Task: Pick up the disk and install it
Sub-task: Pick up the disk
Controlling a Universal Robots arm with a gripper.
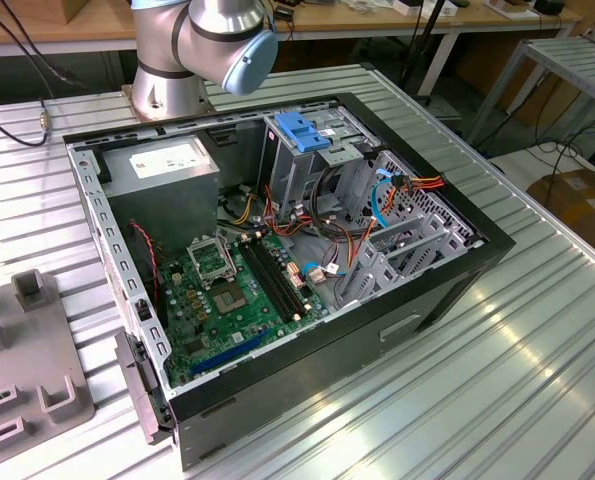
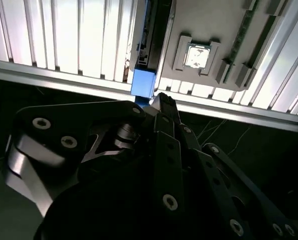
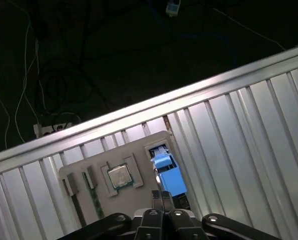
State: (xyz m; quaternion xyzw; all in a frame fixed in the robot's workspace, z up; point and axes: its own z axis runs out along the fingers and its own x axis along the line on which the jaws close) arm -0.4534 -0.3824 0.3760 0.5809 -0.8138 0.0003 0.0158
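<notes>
Gripper point(image 3: 160, 195) hangs at the blue-bracketed disk point(image 3: 169, 177), mostly hidden in its tray point(image 3: 88, 165); clenched on nothing.

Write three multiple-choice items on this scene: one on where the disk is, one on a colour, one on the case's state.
1. Where is the disk? A. on the floor B. in the grey tray C. on a shelf
2. What colour is the disk's bracket? A. red B. green C. blue
3. The case is A. open B. closed C. upside down
Answers: 1 B, it stands in the tray's slot. 2 C, blue in both wrist views. 3 A, the motherboard shows inside.
</notes>
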